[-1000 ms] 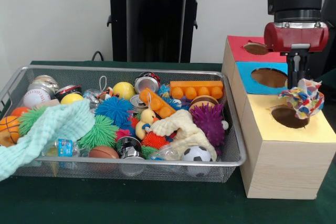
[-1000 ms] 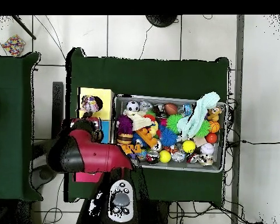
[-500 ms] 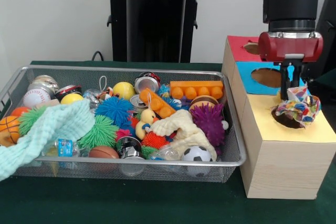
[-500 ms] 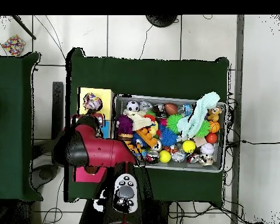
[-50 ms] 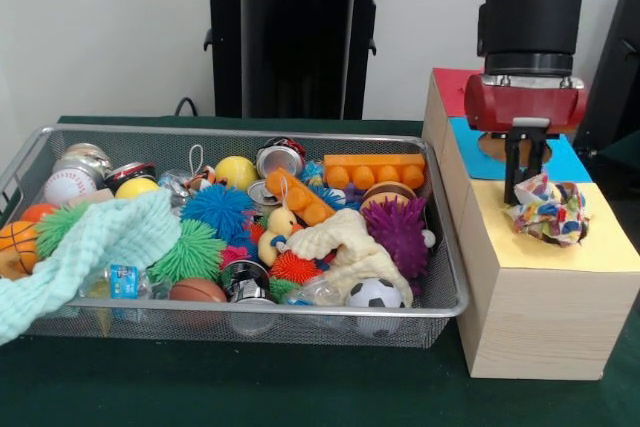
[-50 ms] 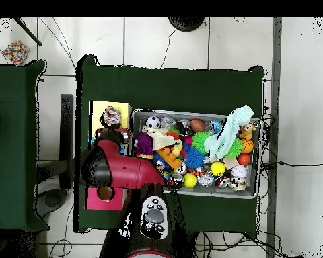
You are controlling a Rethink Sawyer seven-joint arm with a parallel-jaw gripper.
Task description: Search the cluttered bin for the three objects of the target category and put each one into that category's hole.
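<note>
A multicoloured cloth lies bunched on the yellow top of the wooden box (image 5: 600,252), covering its hole. My gripper (image 5: 522,187) slants down at the cloth's left edge and looks shut on it, with one dark finger (image 5: 512,162) showing beside the cloth. In the overhead view the same cloth sits on the yellow box section (image 6: 97,111), and the red arm (image 6: 117,171) hides the gripper. The wire bin (image 5: 240,313) left of the box is full of toys.
Behind the yellow section are a blue section (image 5: 565,160) and a red section (image 5: 455,87), each with a hole. The bin holds a mint cloth (image 5: 110,237), a cream rope toy (image 5: 345,242), a purple spiky ball (image 5: 397,227), a soccer ball (image 5: 375,293) and an orange block (image 5: 375,169).
The gripper has come down and shifted left along the box. The cloth, which hung above the yellow hole, now rests bunched on top of it.
</note>
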